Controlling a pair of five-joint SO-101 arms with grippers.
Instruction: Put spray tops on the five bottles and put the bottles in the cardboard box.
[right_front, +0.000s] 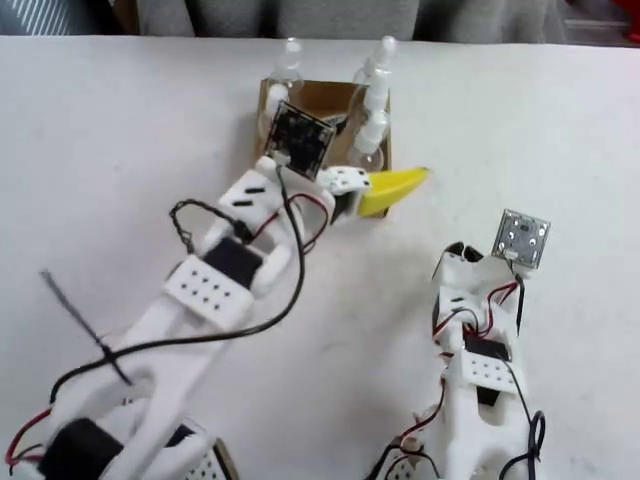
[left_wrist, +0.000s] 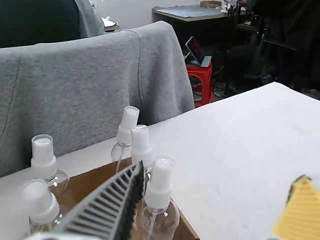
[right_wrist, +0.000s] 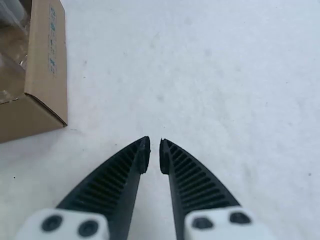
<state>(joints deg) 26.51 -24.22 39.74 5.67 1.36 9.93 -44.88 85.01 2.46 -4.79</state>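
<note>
Left hand (left_wrist: 219, 177) is spread and empty over the box (right_front: 320, 98), so I'd lift straight up, clear of the bottles (left_wrist: 160, 192); right hand (right_wrist: 154, 152) is just about pressed together.

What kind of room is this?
Probably a workshop or lab, not a home. There is a big white table for the work, another desk farther back, and what looks like a red stool beside it.
</note>
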